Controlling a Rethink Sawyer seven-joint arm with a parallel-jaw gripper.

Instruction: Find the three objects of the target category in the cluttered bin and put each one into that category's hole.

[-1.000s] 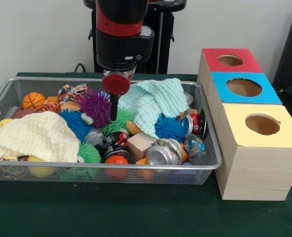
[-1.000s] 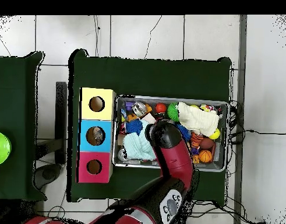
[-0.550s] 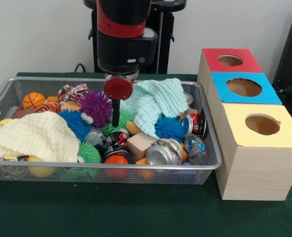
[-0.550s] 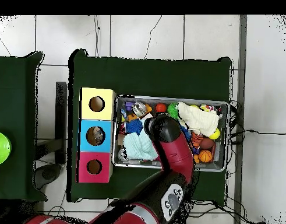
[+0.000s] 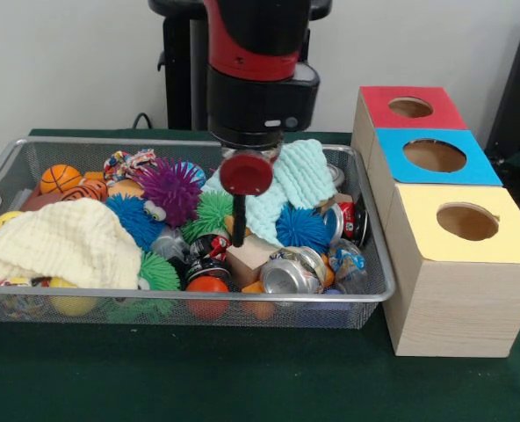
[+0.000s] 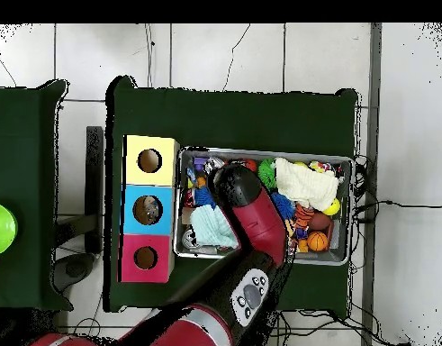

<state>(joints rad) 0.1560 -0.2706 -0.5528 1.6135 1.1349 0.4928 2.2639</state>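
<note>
At centre frame, the gripper [image 5: 238, 230] hangs in the wire bin [image 5: 14, 158]; its state cannot be told. Its tip sits just above the wooden block [image 5: 251, 257], beside the mint cloth [image 5: 299, 176]. Three boxes [image 5: 458, 264] stand right, on green table cloth [image 5: 242, 378].

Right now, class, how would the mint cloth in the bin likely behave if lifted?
The mint cloth drapes in folds over toys, so it is probably floppy and light. Lifted, it may sag and drag neighbours like the blue spiky ball.
</note>
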